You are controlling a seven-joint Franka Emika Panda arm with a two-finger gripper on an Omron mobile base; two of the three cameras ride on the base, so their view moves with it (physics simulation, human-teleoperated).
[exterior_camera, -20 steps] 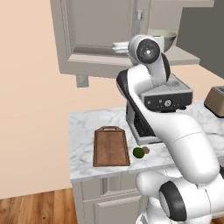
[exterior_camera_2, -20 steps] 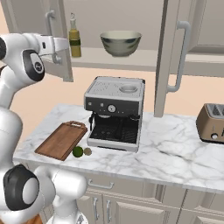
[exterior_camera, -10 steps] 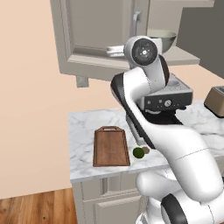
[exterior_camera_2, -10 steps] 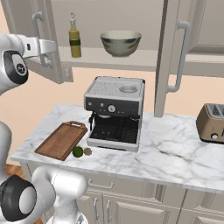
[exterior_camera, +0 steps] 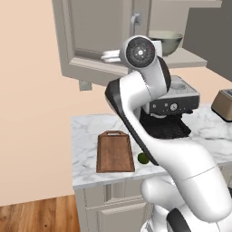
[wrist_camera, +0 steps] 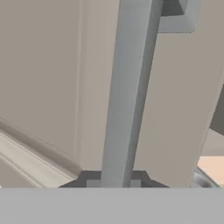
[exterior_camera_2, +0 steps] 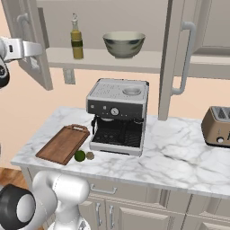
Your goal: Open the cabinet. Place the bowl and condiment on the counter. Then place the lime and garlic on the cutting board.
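cabinet doors, grey-beige w/ recessed panels [exterior_camera_2: 27, 40], both stand swung open. the long silver bar handle [wrist_camera: 129, 92] of the left door runs straight down the hand view into the gap betw the 2 dark fingertips [wrist_camera: 92, 183], so the claw [wrist_camera: 113, 183] sits narrow around it; can't tell if the pads actually press on it.

on the open shelf: slim yellow-olive condiment bottle w/ pale neck [exterior_camera_2: 77, 38] stands upright at the left, wide shiny grey-olive bowl w/ pale rim [exterior_camera_2: 124, 44] just to its right, the 2 apart. bowl also shows past the arm's dark joint in the left base view [exterior_camera: 166, 41].

below, on the white marble counter w/ grey veins [exterior_camera_2: 179, 152]: dark brown wooden cutting board w/ handle loop [exterior_camera_2: 63, 143] lies flat at the left end. small round dark-green lime [exterior_camera_2: 80, 156] and tiny tan garlic bulb [exterior_camera_2: 90, 156] sit side by side on the marble just off the board's near right corner, in front of the silver-and-black coffee machine [exterior_camera_2: 117, 116]. brown toaster [exterior_camera_2: 216, 126] is well apart at the right.
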